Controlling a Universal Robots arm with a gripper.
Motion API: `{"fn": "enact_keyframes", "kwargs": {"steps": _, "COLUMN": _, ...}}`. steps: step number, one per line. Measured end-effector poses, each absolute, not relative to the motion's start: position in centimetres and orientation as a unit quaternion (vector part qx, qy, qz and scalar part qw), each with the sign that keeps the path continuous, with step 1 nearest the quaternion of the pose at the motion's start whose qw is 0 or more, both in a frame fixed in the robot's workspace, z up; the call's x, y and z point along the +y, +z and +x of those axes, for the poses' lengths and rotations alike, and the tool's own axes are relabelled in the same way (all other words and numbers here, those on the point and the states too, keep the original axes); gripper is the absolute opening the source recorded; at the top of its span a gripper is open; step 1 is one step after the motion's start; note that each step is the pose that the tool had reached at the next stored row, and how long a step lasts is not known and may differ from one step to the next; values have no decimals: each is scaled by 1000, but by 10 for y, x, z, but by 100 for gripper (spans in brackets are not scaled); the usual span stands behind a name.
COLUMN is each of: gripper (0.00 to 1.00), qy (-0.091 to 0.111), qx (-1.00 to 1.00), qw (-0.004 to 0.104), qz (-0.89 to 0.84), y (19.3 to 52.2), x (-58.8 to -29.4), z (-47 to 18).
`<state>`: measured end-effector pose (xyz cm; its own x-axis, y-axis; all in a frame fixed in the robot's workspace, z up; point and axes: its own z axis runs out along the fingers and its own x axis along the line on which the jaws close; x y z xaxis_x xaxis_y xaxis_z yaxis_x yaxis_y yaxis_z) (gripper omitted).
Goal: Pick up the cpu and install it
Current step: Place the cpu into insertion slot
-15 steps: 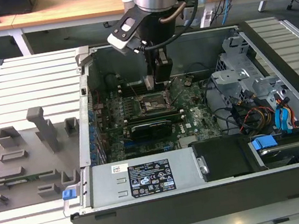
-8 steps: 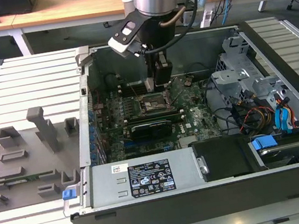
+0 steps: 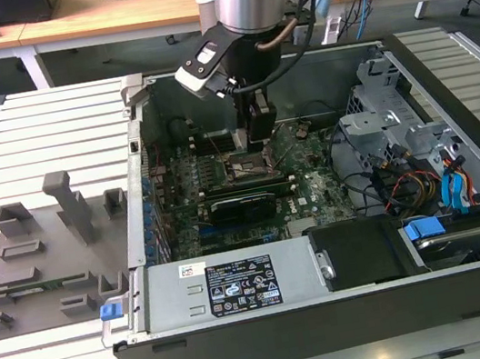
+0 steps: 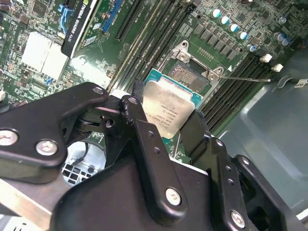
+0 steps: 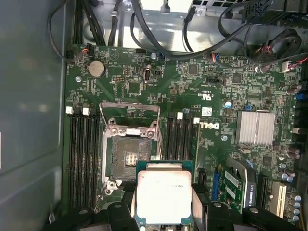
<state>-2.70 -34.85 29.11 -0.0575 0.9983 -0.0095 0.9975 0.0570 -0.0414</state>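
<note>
Gripper (image 4: pixel 166 122) pinching cpu (image 5: pixel 163 195) by opposite edges, kept flat, lid up; poised near open socket (image 5: pixel 129 156), probably for alignment.

Open computer case (image 3: pixel 337 320) set on a slatted desk (image 3: pixel 56 127).
A green circuit board (image 5: pixel 192 86) is seen inside, with a round battery (image 5: pixel 96 68), a ribbed silver heat sink (image 5: pixel 255 127) and black memory slots (image 5: pixel 83 154). A labelled grey box (image 3: pixel 239 281) is fitted along one wall. Grey blocks (image 3: pixel 50 257) are laid beside the case, on the exterior view's left.
</note>
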Motion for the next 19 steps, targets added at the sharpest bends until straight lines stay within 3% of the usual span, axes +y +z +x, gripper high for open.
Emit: {"fn": "enact_keyframes", "kwargs": {"steps": 19, "gripper": 55, "qy": 18, "qx": -727, "qw": 11, "qz": -686, "y": 276, "x": -345, "z": -27}}
